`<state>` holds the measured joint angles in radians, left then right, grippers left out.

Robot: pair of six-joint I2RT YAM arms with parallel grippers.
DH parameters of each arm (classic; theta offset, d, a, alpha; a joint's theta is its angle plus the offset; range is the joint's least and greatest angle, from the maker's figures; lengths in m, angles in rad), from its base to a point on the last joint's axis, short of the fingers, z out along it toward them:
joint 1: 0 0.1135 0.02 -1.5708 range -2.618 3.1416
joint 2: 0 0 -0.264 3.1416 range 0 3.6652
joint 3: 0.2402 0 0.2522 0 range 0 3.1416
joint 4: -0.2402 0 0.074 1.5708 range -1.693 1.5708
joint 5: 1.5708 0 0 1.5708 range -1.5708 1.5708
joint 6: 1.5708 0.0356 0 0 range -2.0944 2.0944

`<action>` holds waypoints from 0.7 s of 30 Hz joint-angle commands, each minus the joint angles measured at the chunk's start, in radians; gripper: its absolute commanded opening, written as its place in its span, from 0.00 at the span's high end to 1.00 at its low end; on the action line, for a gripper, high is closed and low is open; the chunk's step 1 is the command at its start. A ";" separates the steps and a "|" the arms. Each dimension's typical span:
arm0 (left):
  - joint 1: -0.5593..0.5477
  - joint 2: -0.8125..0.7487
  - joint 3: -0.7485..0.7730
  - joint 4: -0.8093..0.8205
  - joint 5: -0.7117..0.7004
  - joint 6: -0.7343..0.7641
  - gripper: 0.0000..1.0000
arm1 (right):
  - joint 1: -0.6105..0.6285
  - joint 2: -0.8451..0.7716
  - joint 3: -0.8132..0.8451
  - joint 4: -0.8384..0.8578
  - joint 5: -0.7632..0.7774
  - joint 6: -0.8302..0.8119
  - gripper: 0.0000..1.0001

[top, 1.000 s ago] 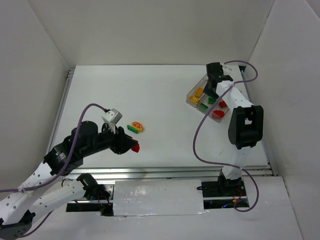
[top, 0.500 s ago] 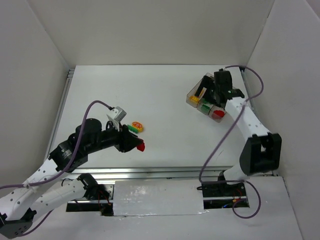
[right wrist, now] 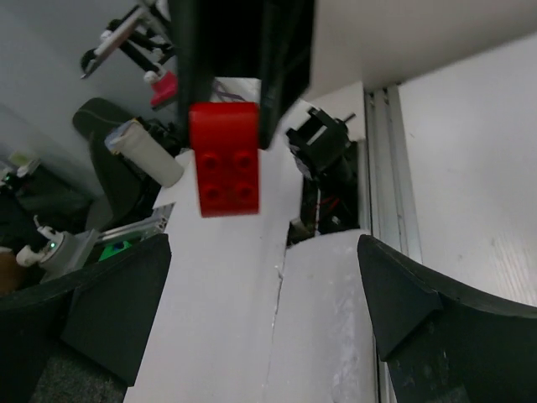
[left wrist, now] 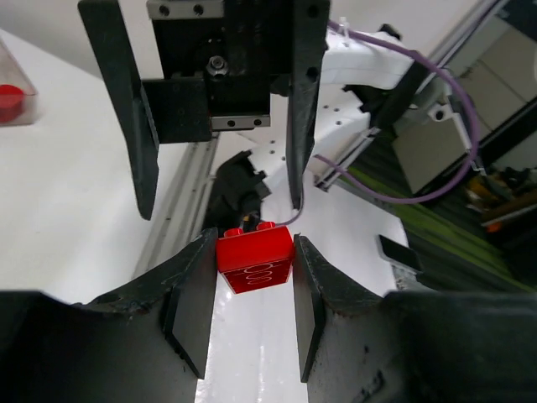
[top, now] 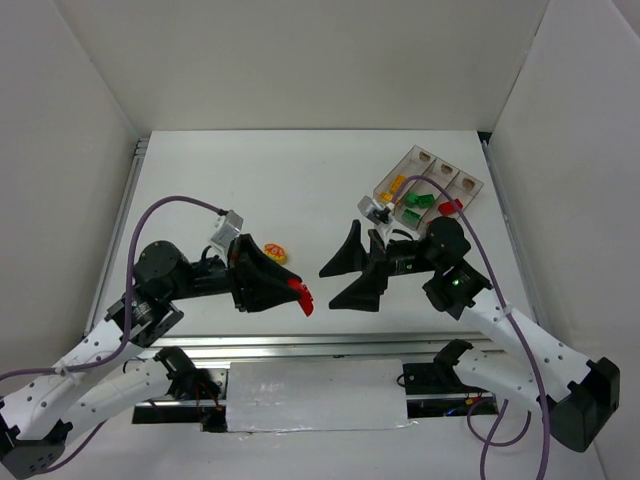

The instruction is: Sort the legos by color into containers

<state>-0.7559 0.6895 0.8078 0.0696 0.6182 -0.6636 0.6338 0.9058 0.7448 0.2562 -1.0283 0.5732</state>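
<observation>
My left gripper (top: 300,297) is shut on a red lego brick (left wrist: 254,259), held clear above the table near its front edge. My right gripper (top: 333,285) stands wide open right in front of that brick, pointing at it, with nothing between its fingers. In the right wrist view the red brick (right wrist: 224,158) hangs ahead of my open right gripper (right wrist: 262,243). The clear three-compartment tray (top: 446,167) sits at the back right, holding a yellow brick (top: 397,185), green bricks (top: 415,202) and a red brick (top: 447,207). An orange brick (top: 277,251) and a green brick (top: 265,257) lie loose beside my left arm.
White walls close in the table on three sides. A metal rail (top: 330,343) runs along the front edge. The right arm's purple cable (top: 480,270) loops over the table beside the tray.
My right arm has swung from the tray down to mid-table and its jaws have opened wide. My left gripper has carried the red brick rightward to meet it.
</observation>
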 commanded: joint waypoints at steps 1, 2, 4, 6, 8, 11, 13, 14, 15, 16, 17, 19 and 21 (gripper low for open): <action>0.001 -0.002 -0.022 0.186 0.100 -0.070 1.00 | 0.039 -0.019 -0.019 0.228 -0.059 0.097 0.00; 0.001 -0.001 -0.030 0.190 0.100 -0.076 1.00 | 0.052 -0.019 -0.018 0.238 -0.055 0.106 0.01; 0.001 0.002 -0.030 0.190 0.092 -0.077 1.00 | 0.086 -0.012 -0.012 0.255 -0.038 0.128 0.02; 0.001 0.008 -0.033 0.187 0.087 -0.082 1.00 | 0.127 0.001 0.010 0.235 0.012 0.113 0.04; 0.001 0.015 -0.036 0.205 0.097 -0.088 1.00 | 0.151 0.015 0.025 0.204 0.040 0.096 0.07; 0.001 0.018 -0.035 0.213 0.094 -0.093 1.00 | 0.184 0.044 0.070 0.144 0.095 0.065 0.12; 0.001 0.018 -0.033 0.214 0.095 -0.090 1.00 | 0.198 0.065 0.083 0.124 0.114 0.059 0.20; 0.001 0.016 -0.033 0.213 0.095 -0.087 1.00 | 0.199 0.073 0.087 0.132 0.112 0.065 0.22; 0.001 0.015 -0.030 0.205 0.092 -0.080 1.00 | 0.201 0.082 0.085 0.144 0.108 0.079 0.26; 0.001 0.013 -0.030 0.200 0.089 -0.077 1.00 | 0.208 0.088 0.085 0.165 0.105 0.088 0.32; 0.001 0.013 -0.030 0.194 0.086 -0.068 1.00 | 0.210 0.099 0.085 0.175 0.100 0.099 0.36; 0.001 0.013 -0.029 0.179 0.072 -0.064 1.00 | 0.216 0.104 0.084 0.202 0.091 0.112 0.53; 0.001 0.015 -0.027 0.168 0.061 -0.051 1.00 | 0.221 0.116 0.080 0.227 0.079 0.135 0.72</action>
<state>-0.7509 0.7113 0.7731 0.1947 0.6807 -0.7364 0.8433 1.0065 0.7845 0.4099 -0.9573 0.6796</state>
